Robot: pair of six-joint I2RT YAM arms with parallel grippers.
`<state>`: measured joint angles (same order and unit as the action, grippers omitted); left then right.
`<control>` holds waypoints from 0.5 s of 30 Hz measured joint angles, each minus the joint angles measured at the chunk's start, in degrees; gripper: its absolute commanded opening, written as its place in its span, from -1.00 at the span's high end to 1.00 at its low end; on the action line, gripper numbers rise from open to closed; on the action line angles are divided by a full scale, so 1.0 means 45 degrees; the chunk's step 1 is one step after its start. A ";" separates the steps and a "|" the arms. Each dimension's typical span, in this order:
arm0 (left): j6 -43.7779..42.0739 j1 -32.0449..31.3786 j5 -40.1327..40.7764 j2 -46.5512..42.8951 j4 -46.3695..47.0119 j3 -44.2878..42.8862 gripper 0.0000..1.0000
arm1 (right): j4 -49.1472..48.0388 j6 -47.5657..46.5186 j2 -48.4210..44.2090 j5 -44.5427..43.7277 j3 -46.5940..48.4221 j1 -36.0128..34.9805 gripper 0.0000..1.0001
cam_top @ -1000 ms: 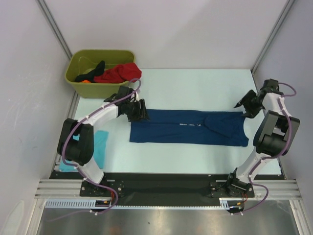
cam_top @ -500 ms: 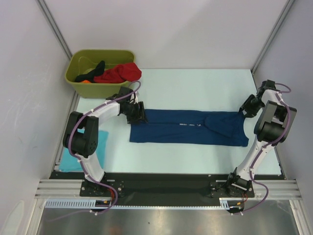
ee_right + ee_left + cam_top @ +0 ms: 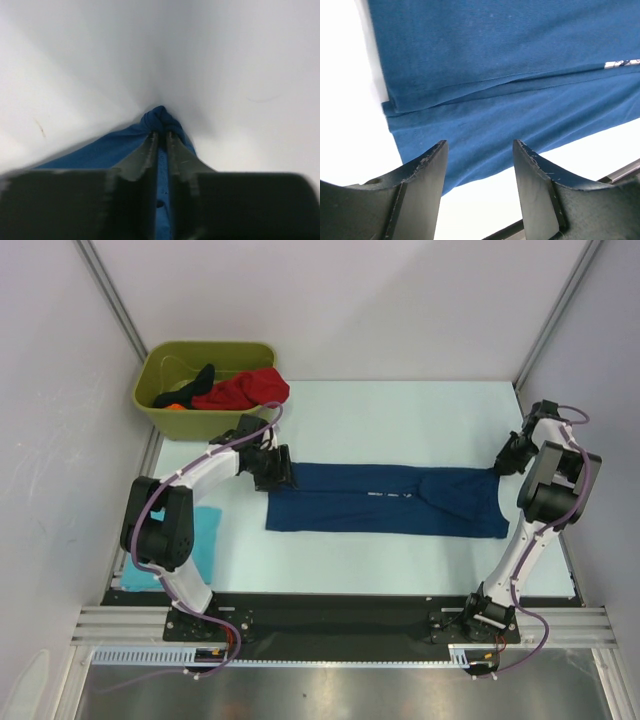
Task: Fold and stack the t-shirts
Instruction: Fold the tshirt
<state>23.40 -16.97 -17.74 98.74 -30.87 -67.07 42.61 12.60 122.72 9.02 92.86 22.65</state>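
Status: my right gripper [image 3: 161, 135] is clamped on the far right corner of the folded navy blue cloth t-shirt [image 3: 385, 498], while my left gripper [image 3: 479, 146] sits spread over its opposite end, presumably so I can fold it across.

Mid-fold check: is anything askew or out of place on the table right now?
The red t-shirt spills over the right rim of the olive bin. The navy t-shirt lies flat in a long strip, but its far right corner is bunched up in the right gripper.
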 measured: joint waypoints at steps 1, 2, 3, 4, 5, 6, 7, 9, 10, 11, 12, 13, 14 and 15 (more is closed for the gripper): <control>0.0000 0.0010 0.0034 -0.0015 -0.0024 0.0000 -0.20 | 0.0136 -0.0087 0.0126 -0.0107 0.0233 -0.0073 0.90; 0.0000 0.0024 0.0126 -0.0015 -0.0058 0.0000 -0.19 | 0.0228 -0.0155 0.0262 -0.0243 0.0491 -0.0170 0.92; 0.0000 0.0029 0.0180 -0.0015 -0.0087 0.0000 -0.19 | 0.0238 -0.0185 0.0393 -0.0389 0.0724 -0.0291 0.94; 0.0005 0.0034 0.0253 -0.0015 -0.0131 0.0000 -0.19 | 0.0243 -0.0204 0.0525 -0.0554 0.0928 -0.0423 0.97; 0.0000 0.0039 0.0311 -0.0029 -0.0170 0.0000 -0.19 | 0.0228 -0.0209 0.0597 -0.0709 0.1064 -0.0529 0.99; 0.0000 0.0039 0.0423 -0.0058 -0.0214 0.0000 -0.19 | 0.0219 -0.0209 0.0699 -0.0918 0.1258 -0.0670 0.99; 0.0000 0.0039 0.0529 -0.0107 -0.0277 0.0000 -0.19 | 0.0175 -0.0209 0.0801 -0.1088 0.1452 -0.0806 1.00; -0.0019 0.0049 0.0719 -0.0257 -0.0398 0.0000 -0.20 | 0.0015 -0.0204 0.1059 -0.1525 0.1870 -0.1078 1.00; -0.0029 0.0049 0.0835 -0.0418 -0.0466 0.0000 -0.20 | -0.0073 -0.0204 0.1229 -0.1739 0.2157 -0.1229 1.00; -0.0044 0.0053 0.0918 -0.0554 -0.0520 0.0000 -0.21 | -0.0223 -0.0204 0.1457 -0.1923 0.2482 -0.1389 1.00; -0.0097 0.0053 0.1001 -0.0782 -0.0568 0.0010 -0.22 | -0.0350 -0.0204 0.1705 -0.2098 0.2880 -0.1535 0.99; -0.0126 0.0053 0.1054 -0.1001 -0.0554 0.0073 -0.25 | -0.0495 -0.0204 0.1972 -0.2249 0.3308 -0.1676 0.99; -0.0146 0.0053 0.1122 -0.1287 -0.0554 0.0180 -0.25 | -0.0792 -0.0199 0.2283 -0.2346 0.3721 -0.1831 0.99; -0.0194 0.0039 0.1166 -0.1603 -0.0544 0.0355 -0.25 | -0.1010 -0.0204 0.2550 -0.2429 0.4114 -0.1948 0.98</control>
<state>22.52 -16.80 -12.49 91.53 -33.32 -65.47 38.06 11.68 134.19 -1.91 111.37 13.89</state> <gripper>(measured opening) 0.624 0.075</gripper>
